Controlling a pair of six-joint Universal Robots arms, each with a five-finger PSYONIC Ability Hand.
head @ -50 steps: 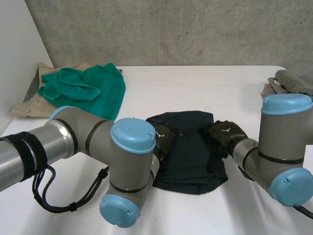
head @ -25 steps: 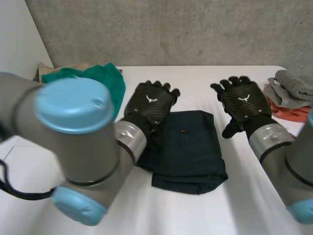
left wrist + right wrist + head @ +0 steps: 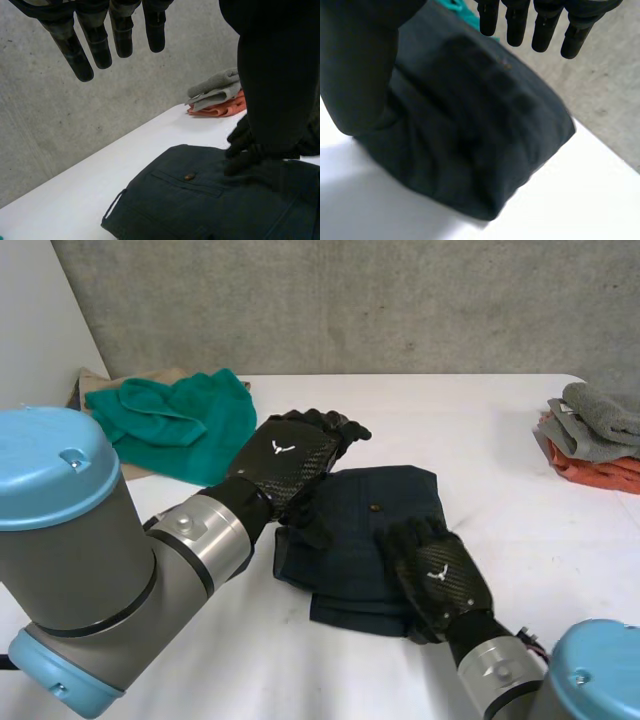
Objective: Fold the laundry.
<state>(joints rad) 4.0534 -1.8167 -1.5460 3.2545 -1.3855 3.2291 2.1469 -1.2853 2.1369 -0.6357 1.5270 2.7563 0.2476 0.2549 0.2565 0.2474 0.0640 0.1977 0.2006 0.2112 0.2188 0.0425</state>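
Fingers (image 3: 95, 42) are held straight and empty over the folded navy trousers (image 3: 385, 520), left hand (image 3: 285, 455) at the far edge, right hand (image 3: 437, 575) at the near corner, presumably for smoothing.

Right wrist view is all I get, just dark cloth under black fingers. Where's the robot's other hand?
Observer: The left hand is in the air over the far left corner of that dark folded garment, fingers straight, holding nothing.
Operator: What's the green bit past my fingers?
Observer: A green cloth, crumpled and unfolded, lying on a beige cloth at the table's far left.
Operator: Is anything folded already?
Observer: Yes. At the far right edge there is a neat stack, a grey towel on top of orange ones.
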